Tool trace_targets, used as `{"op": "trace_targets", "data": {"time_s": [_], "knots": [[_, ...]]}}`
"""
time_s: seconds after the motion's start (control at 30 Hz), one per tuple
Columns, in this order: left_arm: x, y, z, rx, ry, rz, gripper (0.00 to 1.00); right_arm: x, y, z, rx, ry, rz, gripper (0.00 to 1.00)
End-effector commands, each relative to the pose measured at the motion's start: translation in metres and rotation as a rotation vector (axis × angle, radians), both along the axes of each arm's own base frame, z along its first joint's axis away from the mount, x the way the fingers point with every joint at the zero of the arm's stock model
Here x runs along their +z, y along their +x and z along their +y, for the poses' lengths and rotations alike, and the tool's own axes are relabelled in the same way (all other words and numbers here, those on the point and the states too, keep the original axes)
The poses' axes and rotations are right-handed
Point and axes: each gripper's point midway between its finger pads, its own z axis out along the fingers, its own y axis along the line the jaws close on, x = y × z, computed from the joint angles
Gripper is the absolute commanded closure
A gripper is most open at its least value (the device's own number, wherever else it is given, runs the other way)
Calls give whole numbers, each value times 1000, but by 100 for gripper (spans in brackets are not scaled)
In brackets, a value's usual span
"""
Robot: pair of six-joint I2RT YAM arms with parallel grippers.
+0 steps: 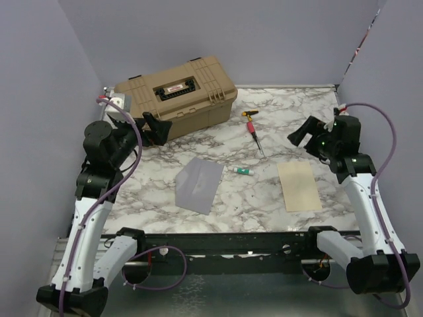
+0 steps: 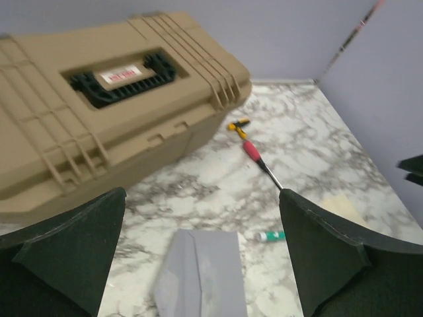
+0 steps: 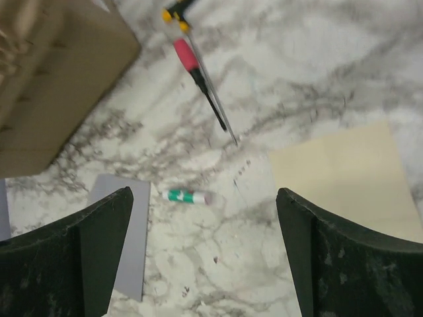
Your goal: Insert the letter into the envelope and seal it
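Pale lilac walls are enclosing a bench (image 1: 284, 109) with a glossy white-and-grey marble pattern. The overhead view alone is showing the whole layout. The envelope (image 1: 199, 184), a flat grey-lilac rectangle, is lying left of centre. The letter (image 1: 299, 187), a thin matte tan sheet, is lying well apart to its right, outside the envelope. Between them a small green-and-white tube (image 1: 241, 170) is resting, possibly a glue stick, though it is too small to be sure.

A ribbed tan hard case (image 1: 175, 92) with a black handle is sitting at the back left, and a red-handled screwdriver (image 1: 254, 132) is lying near its right end.

The left wrist view is adding a fold line running along the envelope. The right wrist view is catching only one part of the letter and the envelope's edge.

The left end effector (image 1: 155, 129) and right end effector (image 1: 303, 134) are hovering above the bench, jaws spread wide, gripping nothing.
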Motion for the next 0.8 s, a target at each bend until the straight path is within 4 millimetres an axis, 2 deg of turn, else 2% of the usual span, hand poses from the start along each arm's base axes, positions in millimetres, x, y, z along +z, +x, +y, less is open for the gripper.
{"op": "trace_targets", "data": {"time_s": [0.0, 0.1, 0.17, 0.23, 0.33, 0.4, 0.47, 0.6, 0.77], "knots": [[-66, 1, -54, -273, -152, 233, 1, -75, -24, 9, -31, 108, 250, 9], [-107, -1, -72, -314, -207, 333, 1, -121, -40, 1, -94, 98, 374, 11], [-125, -3, -86, -327, -223, 367, 1, -142, -51, -5, -142, 81, 443, 11], [-137, -6, -108, -360, -238, 387, 1, -156, -58, -12, -179, 58, 477, 12], [-150, -12, -154, -410, -246, 405, 1, -167, -59, -36, -296, -23, 491, 14], [-165, -14, -180, -380, -238, 436, 1, -167, -53, -62, -416, -115, 479, 14], [-185, -15, -206, -367, -227, 466, 1, -170, -46, -78, -485, -181, 500, 14], [-212, -18, -254, -379, -236, 532, 1, -190, -41, -93, -545, -261, 583, 15], [-238, -28, -320, -468, -191, 578, 10, -210, -44, -87, -519, -250, 634, 20]]}}
